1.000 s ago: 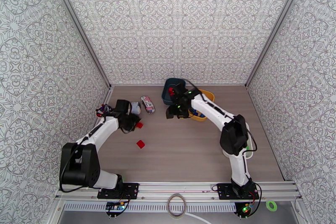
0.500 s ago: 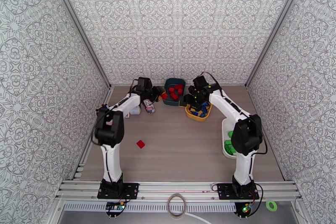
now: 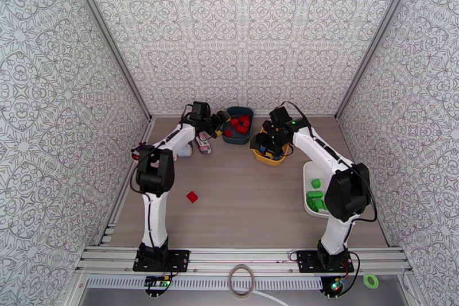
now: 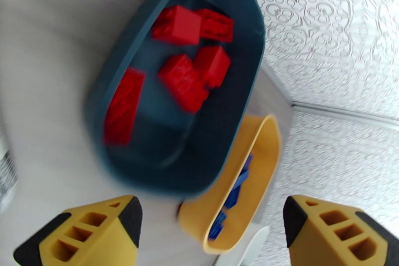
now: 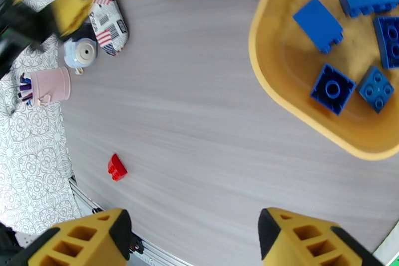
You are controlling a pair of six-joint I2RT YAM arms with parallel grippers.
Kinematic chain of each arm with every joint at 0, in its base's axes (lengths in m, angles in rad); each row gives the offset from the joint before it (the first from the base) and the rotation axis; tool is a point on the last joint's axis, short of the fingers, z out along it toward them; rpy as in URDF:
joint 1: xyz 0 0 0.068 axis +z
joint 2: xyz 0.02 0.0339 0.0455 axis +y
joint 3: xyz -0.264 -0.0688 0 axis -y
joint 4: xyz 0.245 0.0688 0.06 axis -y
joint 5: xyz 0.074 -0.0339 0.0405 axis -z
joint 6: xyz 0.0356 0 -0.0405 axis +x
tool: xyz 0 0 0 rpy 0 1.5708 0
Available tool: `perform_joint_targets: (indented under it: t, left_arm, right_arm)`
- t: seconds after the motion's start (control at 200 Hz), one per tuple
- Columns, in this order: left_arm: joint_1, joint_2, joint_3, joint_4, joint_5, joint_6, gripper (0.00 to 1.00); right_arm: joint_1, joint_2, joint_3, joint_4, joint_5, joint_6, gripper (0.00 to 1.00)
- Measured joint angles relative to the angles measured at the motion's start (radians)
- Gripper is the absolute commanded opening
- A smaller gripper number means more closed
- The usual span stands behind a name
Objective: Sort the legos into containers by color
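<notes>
Left end effector (image 3: 220, 123) hovering just left of dark teal bin (image 3: 236, 139), jaws spread wide, nothing between them. Red legos (image 4: 187, 80) heaped inside teal bin. Yellow bin (image 3: 268, 158) just right of teal bin, blue legos (image 5: 331, 90) in it. Right end effector (image 5: 194, 232) over its rim on teal-bin side, open, empty. White tray (image 3: 306, 178) with green legos (image 3: 314, 201) well right of teal bin, nearer arm bases. One red lego (image 3: 192, 196) loose on table (image 3: 246, 215), well apart from teal bin, near-left.
</notes>
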Motion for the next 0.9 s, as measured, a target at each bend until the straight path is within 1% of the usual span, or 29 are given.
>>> perform_joint_targets:
  t: [0.12,0.21,0.32,0.43,0.535,0.67,0.795,0.9]
  left_arm:
    - [-0.019,-0.153,-0.071,-0.132,-0.104,0.073,0.89]
    - [-0.033,-0.267,-0.155,-0.222,-0.192,0.107,0.9]
    - [-0.044,-0.385,-0.307,-0.304,-0.286,0.123,0.9]
    - [-0.047,-0.463,-0.467,-0.376,-0.357,0.115,0.9]
    - [-0.055,-0.53,-0.623,-0.42,-0.401,0.077,0.88]
    - [-0.086,-0.616,-0.786,-0.451,-0.427,0.01,0.83]
    - [-0.104,-0.664,-0.868,-0.457,-0.429,-0.041,0.79]
    - [-0.105,-0.666,-0.898,-0.453,-0.429,-0.063,0.76]
  right_arm:
    - [0.005,-0.011,-0.026,0.0,0.005,-0.001,0.74]
    - [0.021,-0.027,-0.045,0.0,0.019,-0.001,0.74]
    - [0.06,-0.051,-0.067,-0.003,0.048,-0.008,0.74]
    - [0.107,-0.075,-0.089,-0.009,0.087,-0.01,0.74]
    - [0.146,-0.105,-0.133,-0.011,0.125,-0.011,0.74]
    - [0.182,-0.153,-0.217,-0.009,0.155,-0.003,0.74]
    - [0.201,-0.186,-0.277,-0.002,0.172,0.016,0.74]
    - [0.214,-0.201,-0.3,-0.002,0.184,0.027,0.74]
